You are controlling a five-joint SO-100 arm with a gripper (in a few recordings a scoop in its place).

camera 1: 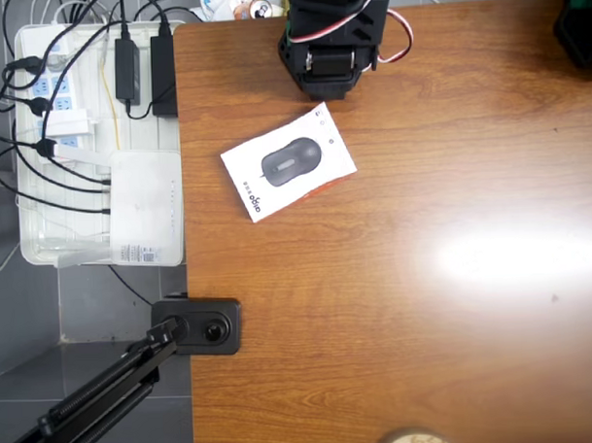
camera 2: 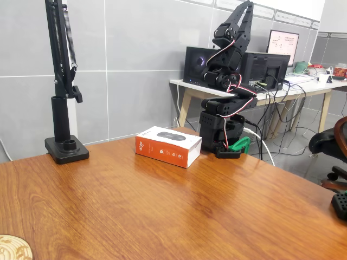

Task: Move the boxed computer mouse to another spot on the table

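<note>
The boxed computer mouse (camera 1: 289, 163) lies flat on the table (camera 1: 427, 353), a white box picturing a dark mouse, turned at an angle just in front of the arm's base (camera 1: 331, 60). In the fixed view the box (camera 2: 168, 145) shows its orange-red side and sits left of the base (camera 2: 222, 130). The black arm is folded upright over its base, well above and apart from the box. My gripper (camera 2: 244, 12) points up, its fingers together with nothing between them.
A white tray (camera 1: 44, 252) of power strips and cables, with a plain white box (camera 1: 145, 202), hangs off the table's left edge. A black stand's base (camera 1: 198, 327) (camera 2: 66, 149) sits at that edge. A round wooden disc (camera 1: 413, 441) lies at the near edge.
</note>
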